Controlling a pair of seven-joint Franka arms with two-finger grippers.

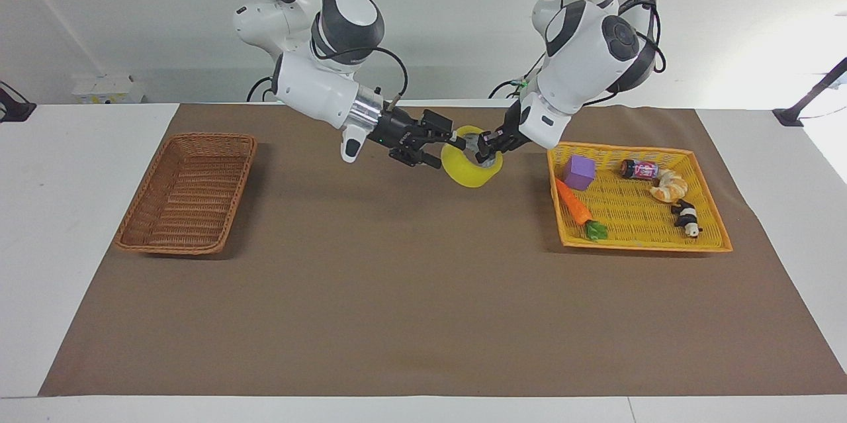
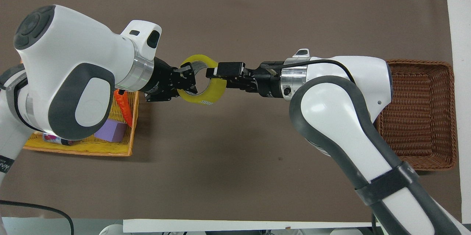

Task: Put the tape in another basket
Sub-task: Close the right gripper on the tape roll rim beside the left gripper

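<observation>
My left gripper [image 1: 488,145] is clamped on the wall of the tape roll [image 1: 471,171], one finger inside the core, one outside. The roll hangs in mid-air over the brown mat [image 1: 410,304], between the two baskets and just beside the yellow plastic basket [image 1: 711,224]. I hold it on edge w/ the open core exposed so my other arm can get a finger through: judged as a mid-air handover, since the wicker basket [image 1: 135,231] sits at the right arm's end of the table, prob. out of my left arm's reach.

My right gripper [image 2: 213,75] is at the roll's rim on the side toward the wicker basket, one finger over the rim in the overhead view. Whether these fingers are closed on the tape: not yet. Roll is not in either basket yet.

Other items, ref. yellow basket: purple cube [image 1: 579,172], toy carrot [image 1: 574,204], small can [image 1: 639,169], croissant-like pastry [image 1: 668,186] and black-and-white toy figure [image 1: 687,218] all lie inside it. The wicker basket holds nothing.

Surface: white table [image 1: 59,165] under the mat; mat lies flat and matte, w/ slight creases near the yellow basket. Room: plain white wall, black clamp fittings at both table ends, a small white box near the wall by the wicker basket's end.
</observation>
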